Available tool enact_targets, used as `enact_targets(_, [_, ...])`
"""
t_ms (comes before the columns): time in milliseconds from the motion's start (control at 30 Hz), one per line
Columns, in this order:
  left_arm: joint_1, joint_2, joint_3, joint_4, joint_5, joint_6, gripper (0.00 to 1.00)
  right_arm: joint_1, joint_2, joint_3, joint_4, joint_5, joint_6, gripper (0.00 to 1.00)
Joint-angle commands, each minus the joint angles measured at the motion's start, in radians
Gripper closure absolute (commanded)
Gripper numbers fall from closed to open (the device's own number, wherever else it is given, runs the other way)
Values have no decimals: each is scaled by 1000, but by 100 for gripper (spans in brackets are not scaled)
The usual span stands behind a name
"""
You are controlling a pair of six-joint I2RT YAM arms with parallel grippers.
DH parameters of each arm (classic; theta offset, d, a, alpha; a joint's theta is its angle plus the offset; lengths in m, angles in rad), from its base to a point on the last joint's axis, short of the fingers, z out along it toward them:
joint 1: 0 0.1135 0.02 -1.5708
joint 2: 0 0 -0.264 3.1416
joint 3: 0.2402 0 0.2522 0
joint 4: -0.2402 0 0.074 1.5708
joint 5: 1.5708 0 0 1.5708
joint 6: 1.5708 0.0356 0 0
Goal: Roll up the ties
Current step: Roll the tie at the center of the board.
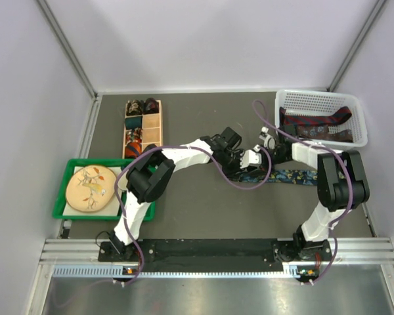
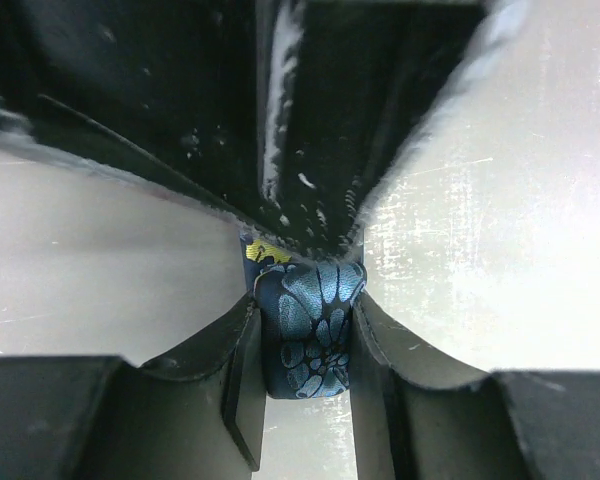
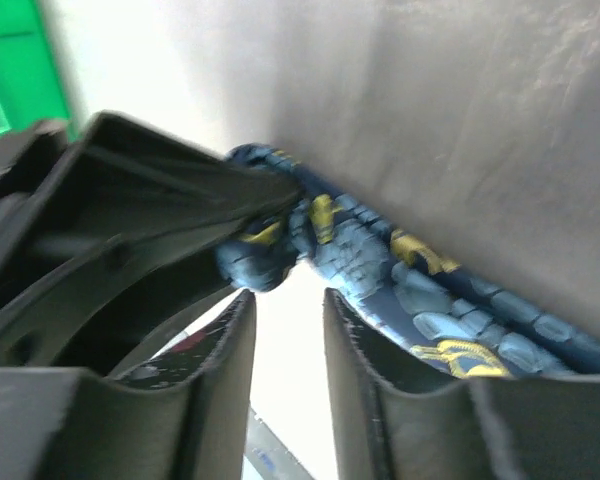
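A dark blue floral tie [image 1: 290, 176] lies flat on the table, running right from the two grippers. My left gripper [image 1: 238, 164] is shut on its rolled end [image 2: 310, 335], which sits squeezed between the two fingers [image 2: 305, 310]. My right gripper [image 1: 257, 157] faces it from the right. Its fingers stand a little apart and empty [image 3: 288, 300], just short of the tie's rolled end [image 3: 255, 262]. The flat tie [image 3: 420, 290] trails away past the right finger. Red and navy ties [image 1: 315, 125] lie in the white basket [image 1: 354, 108].
A wooden divided box [image 1: 127, 128] at the back left holds several coiled ties. A green tray [image 1: 62, 197] with a round patterned plate sits at the front left. Grey walls close in the table on three sides.
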Motion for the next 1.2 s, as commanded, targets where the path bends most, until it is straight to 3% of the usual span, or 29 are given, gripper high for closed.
enact_targets(0, [0, 137, -48, -188, -159, 34, 75, -3, -56, 14, -29, -137, -13, 62])
enact_targets(633, [0, 137, -48, -196, -145, 49, 74, 43, 25, -57, 285, -117, 162, 63])
enact_targets(833, [0, 139, -52, -196, -137, 47, 74, 48, 45, -46, 290, -133, 176, 65])
enact_targets(933, [0, 142, -49, -195, -141, 47, 72, 51, 60, -29, 234, -113, 129, 78])
enact_targets(1000, [0, 142, -49, -193, -137, 44, 68, 52, 68, -20, 175, -91, 72, 97])
enact_targets(1133, [5, 136, -49, -185, -137, 23, 54, 49, 88, 12, 97, -7, -37, 100])
enact_targets(1167, [8, 131, -51, -179, -134, 17, 44, 51, 89, 14, 91, 11, -48, 100])
